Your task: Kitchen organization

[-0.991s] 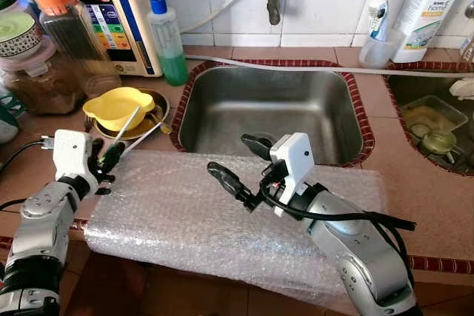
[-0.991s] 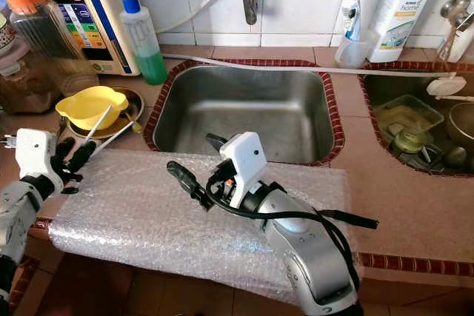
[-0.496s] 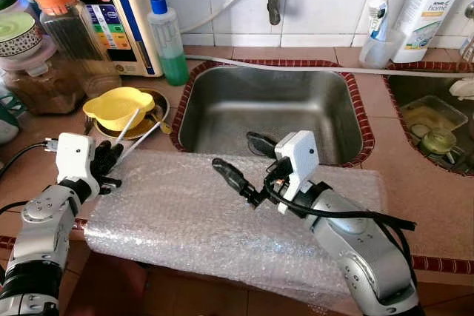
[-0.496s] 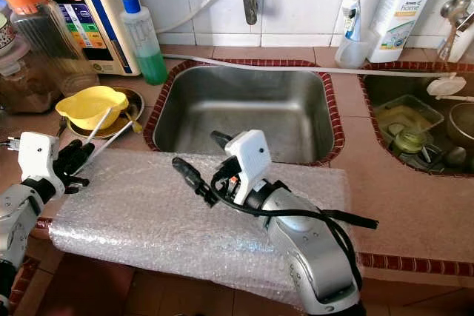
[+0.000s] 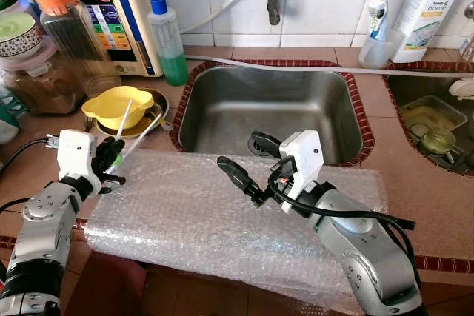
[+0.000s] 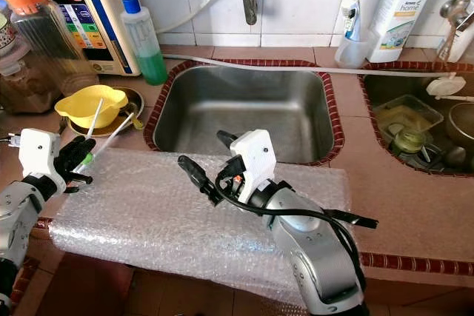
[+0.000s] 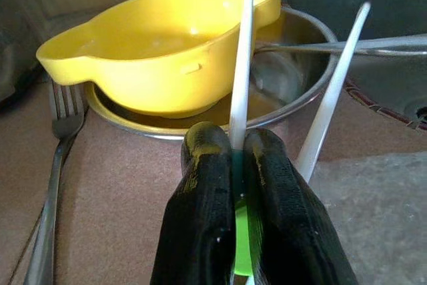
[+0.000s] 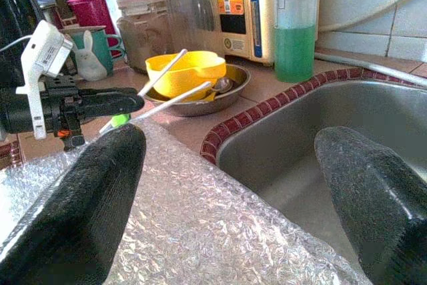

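My left gripper (image 5: 109, 166) is shut on the green-tipped end of a white chopstick (image 7: 241, 65), at the left edge of the bubble wrap sheet (image 5: 192, 212). The stick slants up over the yellow bowl (image 5: 118, 105), which sits on a metal plate (image 7: 293, 98). A second white chopstick (image 7: 330, 98) is joined to it at the green end and held up in the air with it. Over the wrap, near the sink's front edge, hovers my right gripper (image 5: 248, 159); it is open and holds nothing.
The steel sink (image 5: 266, 109) lies just beyond the wrap. A fork (image 7: 57, 138) rests on the counter beside the plate. A green soap bottle (image 5: 169, 38), jars (image 5: 63, 35) and a water appliance (image 5: 118, 5) crowd the back left. A second basin (image 5: 433, 127) holds dishes at right.
My left gripper has tilted the held chopstick more upright over the yellow bowl. The right gripper has drifted slightly toward the sink, still open.
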Motion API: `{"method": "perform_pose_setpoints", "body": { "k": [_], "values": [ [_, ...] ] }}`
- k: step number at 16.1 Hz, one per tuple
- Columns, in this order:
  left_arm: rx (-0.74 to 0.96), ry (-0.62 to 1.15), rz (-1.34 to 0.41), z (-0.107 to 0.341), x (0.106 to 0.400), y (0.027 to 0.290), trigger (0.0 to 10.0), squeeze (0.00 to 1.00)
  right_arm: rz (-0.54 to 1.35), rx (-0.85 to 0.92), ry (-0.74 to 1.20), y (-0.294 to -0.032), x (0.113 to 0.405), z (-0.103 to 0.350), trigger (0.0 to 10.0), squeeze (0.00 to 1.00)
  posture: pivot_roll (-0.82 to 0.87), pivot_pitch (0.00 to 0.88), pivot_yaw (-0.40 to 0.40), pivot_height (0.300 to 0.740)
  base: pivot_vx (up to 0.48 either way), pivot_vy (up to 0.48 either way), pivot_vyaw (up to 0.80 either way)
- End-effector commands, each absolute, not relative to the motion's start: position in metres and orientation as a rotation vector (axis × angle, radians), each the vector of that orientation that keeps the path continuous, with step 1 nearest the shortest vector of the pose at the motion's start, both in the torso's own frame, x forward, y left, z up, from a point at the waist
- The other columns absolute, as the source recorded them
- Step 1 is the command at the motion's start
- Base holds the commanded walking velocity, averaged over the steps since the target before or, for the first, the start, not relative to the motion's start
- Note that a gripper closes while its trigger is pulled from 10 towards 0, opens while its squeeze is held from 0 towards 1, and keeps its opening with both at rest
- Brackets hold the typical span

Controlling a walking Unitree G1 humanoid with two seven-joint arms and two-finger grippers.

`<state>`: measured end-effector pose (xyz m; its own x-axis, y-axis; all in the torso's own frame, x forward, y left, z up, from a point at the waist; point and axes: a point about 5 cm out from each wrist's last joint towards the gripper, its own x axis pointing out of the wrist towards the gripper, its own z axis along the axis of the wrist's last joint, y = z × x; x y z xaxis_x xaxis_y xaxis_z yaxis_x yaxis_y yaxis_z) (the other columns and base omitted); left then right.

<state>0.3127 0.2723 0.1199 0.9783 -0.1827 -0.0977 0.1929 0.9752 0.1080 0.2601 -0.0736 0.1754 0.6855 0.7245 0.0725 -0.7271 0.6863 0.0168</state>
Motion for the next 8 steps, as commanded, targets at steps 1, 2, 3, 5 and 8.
{"method": "perform_pose_setpoints", "body": {
  "k": [1,2,3,5,8],
  "values": [
    [0.118,0.056,-0.191,0.125,0.311,0.272,0.0,0.00,0.825,0.037,-0.080,-0.072,0.260,0.179,10.0,0.00,-0.24,0.108,0.086,0.740,0.000,0.000,0.00],
    [0.120,0.031,-0.185,0.129,0.310,0.273,0.0,0.00,0.831,0.036,-0.082,-0.071,0.260,0.180,10.0,0.00,-0.24,0.106,0.084,0.740,0.000,0.000,0.00],
    [0.129,0.024,-0.182,0.130,0.309,0.274,0.0,0.00,0.833,0.037,-0.083,-0.070,0.261,0.180,10.0,0.00,-0.23,0.105,0.084,0.740,0.000,0.000,0.00],
    [0.132,0.004,-0.177,0.133,0.307,0.275,0.0,0.00,0.837,0.038,-0.084,-0.069,0.262,0.180,10.0,0.00,-0.23,0.102,0.083,0.740,0.000,0.000,0.00],
    [0.136,-0.111,-0.169,0.151,0.297,0.277,0.0,0.00,0.844,0.043,-0.087,-0.067,0.262,0.180,10.0,0.00,-0.21,0.100,0.086,0.740,0.000,0.000,0.00]
  ]
}}
